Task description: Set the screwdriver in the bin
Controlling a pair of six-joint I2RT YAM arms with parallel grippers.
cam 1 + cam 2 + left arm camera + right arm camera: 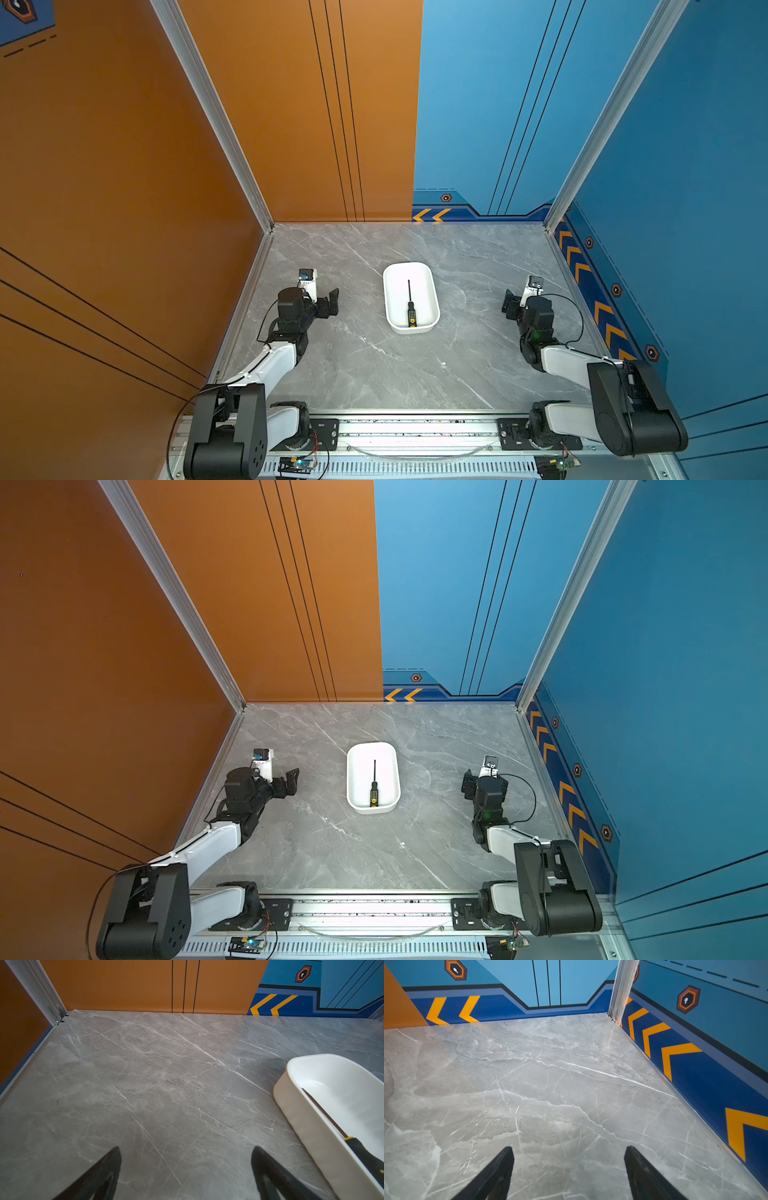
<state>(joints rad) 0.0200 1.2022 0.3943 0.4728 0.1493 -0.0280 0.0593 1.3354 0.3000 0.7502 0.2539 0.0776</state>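
The screwdriver [410,309] lies flat inside the bin [424,291], along the bin's length. Its thin black shaft points toward the back wall and its black-and-yellow handle rests at the near end, close to the bin's front wall; both top views show this [374,789]. The white bin [386,771] sits on the grey marble-patterned surface [374,374], about midway between the two arms. The left tool [330,303] is off to the left of the bin, apart from it and touching nothing, and it appears again in a top view [291,781]. In the left wrist view its two dark fingers are spread wide [187,1149] with only bare surface between them. The bin's outer wall [301,1118] is off to one side there, with the screwdriver [361,1153] inside it. The right tool [510,305] is well to the right of the bin, near the blue side wall, also seen in a top view [468,785]. The right wrist view shows its fingers standing apart [569,1148] over bare surface and holding nothing. Neither tool touches the bin or the screwdriver.
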